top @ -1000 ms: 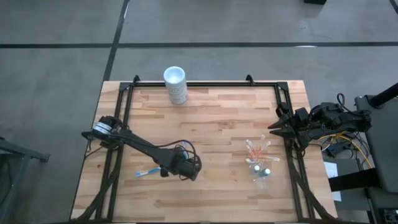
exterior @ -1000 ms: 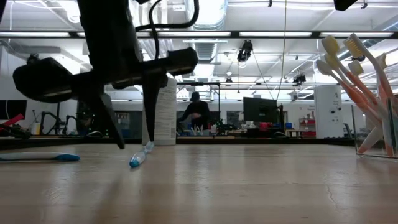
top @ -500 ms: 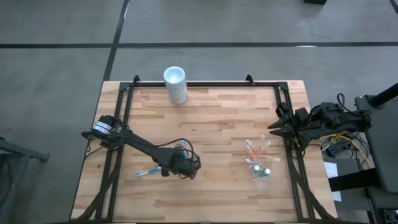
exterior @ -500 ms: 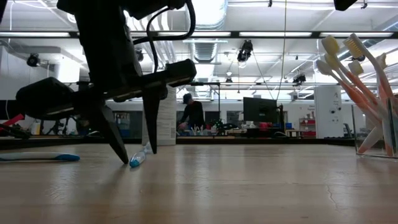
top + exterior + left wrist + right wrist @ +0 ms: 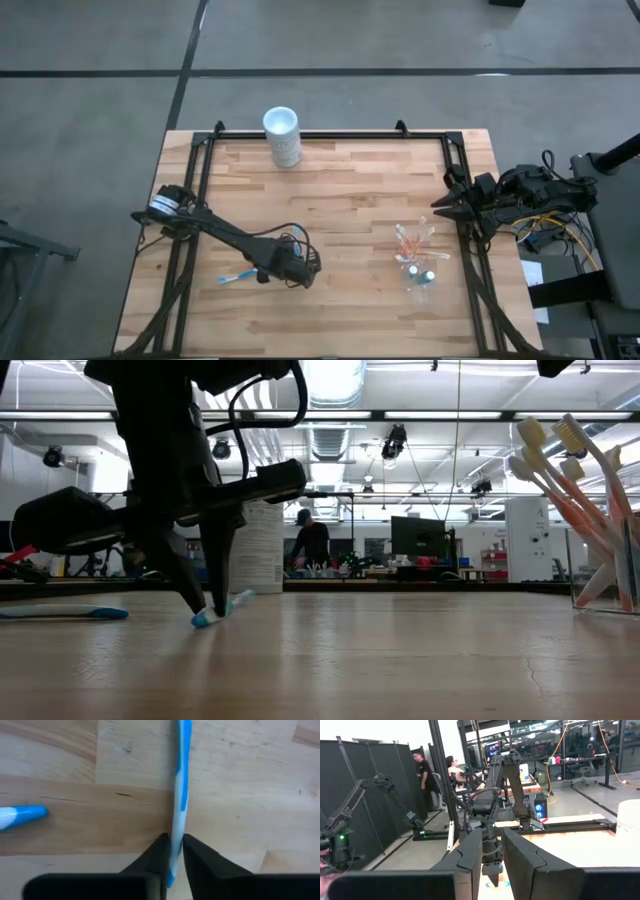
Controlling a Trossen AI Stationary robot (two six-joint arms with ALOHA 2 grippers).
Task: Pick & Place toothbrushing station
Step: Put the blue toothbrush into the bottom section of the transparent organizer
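Blue-and-white plastic, a thin toothbrush (image 5: 179, 795) lies on the pale wooden worktop (image 5: 350, 190) at its near left, pinched between the narrow jaws of the left gripper (image 5: 173, 851); its lower end is cut off behind the fingers. A second blue-and-white toothbrush (image 5: 62, 612) lies just left of it, only its tip showing in the wrist view. The small clear plastic cup (image 5: 420, 274) stands at the near right, holding orange-and-white toothbrushes (image 5: 575, 500); its outline is hard to make out from above. The right gripper (image 5: 440, 203) waits at the right edge, jaws narrowly parted and empty. A tall white cup (image 5: 283, 136) stands at the far edge.
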